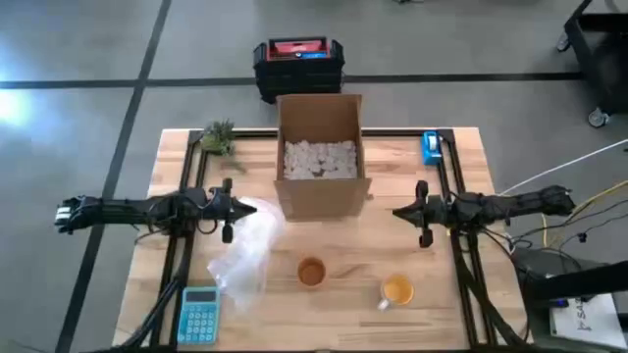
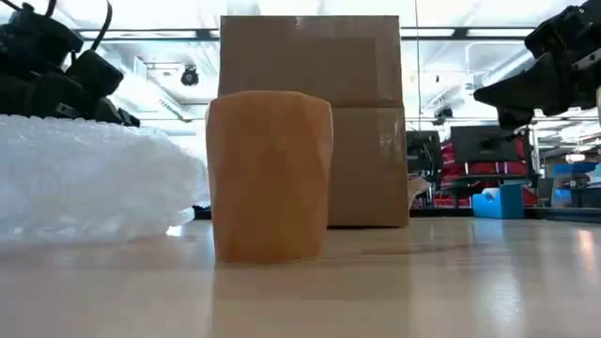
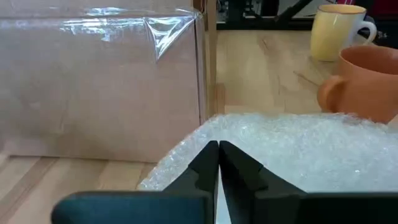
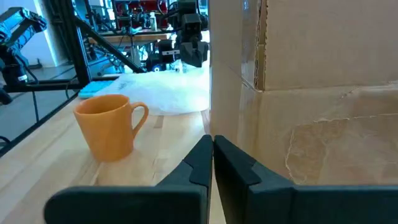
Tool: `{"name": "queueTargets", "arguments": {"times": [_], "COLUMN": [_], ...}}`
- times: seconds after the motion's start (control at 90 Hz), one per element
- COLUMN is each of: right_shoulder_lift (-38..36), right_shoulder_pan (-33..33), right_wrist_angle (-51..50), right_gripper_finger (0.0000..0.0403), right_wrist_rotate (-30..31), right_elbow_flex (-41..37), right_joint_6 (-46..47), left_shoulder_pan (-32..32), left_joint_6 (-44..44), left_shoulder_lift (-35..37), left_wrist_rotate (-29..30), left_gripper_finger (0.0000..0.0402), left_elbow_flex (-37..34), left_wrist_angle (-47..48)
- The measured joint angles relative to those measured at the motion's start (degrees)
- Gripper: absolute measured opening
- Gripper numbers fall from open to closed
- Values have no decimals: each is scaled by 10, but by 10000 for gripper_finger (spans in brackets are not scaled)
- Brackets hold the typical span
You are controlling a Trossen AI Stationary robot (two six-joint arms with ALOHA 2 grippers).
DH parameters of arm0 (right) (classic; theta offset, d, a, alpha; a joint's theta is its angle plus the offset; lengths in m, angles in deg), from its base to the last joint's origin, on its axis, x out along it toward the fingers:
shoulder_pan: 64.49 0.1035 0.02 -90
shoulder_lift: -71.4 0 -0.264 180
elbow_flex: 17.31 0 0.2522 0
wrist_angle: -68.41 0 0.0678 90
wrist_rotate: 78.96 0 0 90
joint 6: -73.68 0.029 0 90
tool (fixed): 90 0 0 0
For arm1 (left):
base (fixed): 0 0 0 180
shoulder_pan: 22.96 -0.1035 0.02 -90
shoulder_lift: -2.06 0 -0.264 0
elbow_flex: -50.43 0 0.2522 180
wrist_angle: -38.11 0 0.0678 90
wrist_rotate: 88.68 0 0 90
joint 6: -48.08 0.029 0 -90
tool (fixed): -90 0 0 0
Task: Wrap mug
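Note:
An orange mug (image 1: 311, 272) stands upright on the table near the front, seen close up in the low view (image 2: 269, 174). A yellow mug (image 1: 396, 290) stands to its right. A crumpled sheet of bubble wrap (image 1: 245, 255) lies on the table left of the orange mug. My left gripper (image 1: 235, 208) is shut and hovers just above the wrap's far end (image 3: 292, 143), holding nothing. My right gripper (image 1: 402, 211) is shut and empty, right of the cardboard box (image 1: 321, 157), with the orange mug (image 4: 109, 127) ahead of it.
The open cardboard box, filled with white packing pieces, stands at the table's centre back. A blue calculator (image 1: 199, 314) lies at the near left, a blue tape dispenser (image 1: 432, 147) at the far right, a small plant (image 1: 218, 137) at the far left. Bare wood lies between the mugs and my right gripper.

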Motion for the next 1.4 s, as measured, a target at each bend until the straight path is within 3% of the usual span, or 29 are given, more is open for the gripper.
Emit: {"name": "queueTargets", "arguments": {"times": [0.122,0.3,0.467,0.578,0.722,0.878,1.022,1.111,1.233,1.4], "right_shoulder_lift": [0,0,0,0,0,0,0,1,5,7], "right_shoulder_pan": [0,0,0,0,0,0,0,0,0,0], "right_wrist_angle": [0,0,1,2,38,116,143,143,127,103], "right_gripper_finger": [0,0,0,0,0,0,0,0,0,0], "right_wrist_rotate": [0,0,1,1,9,17,16,16,16,16], "right_elbow_flex": [0,0,0,0,0,0,0,0,0,0], "right_joint_6": [0,0,-6,8,82,187,249,269,269,262], "left_shoulder_pan": [1,1,1,2,19,36,46,46,46,46], "left_joint_6": [-25,-259,-306,-344,-356,-349,-386,-412,-419,-421], "left_shoulder_lift": [0,1,1,0,-25,-104,-190,-221,-256,-281], "left_wrist_rotate": [-1,-2,-2,-28,-23,21,8,-14,-56,-44], "left_gripper_finger": [0,0,0,0,0,0,0,0,3,54], "left_elbow_flex": [-1,-1,2,60,214,382,472,481,461,424], "left_wrist_angle": [-20,-67,-86,19,246,486,672,727,723,692]}}
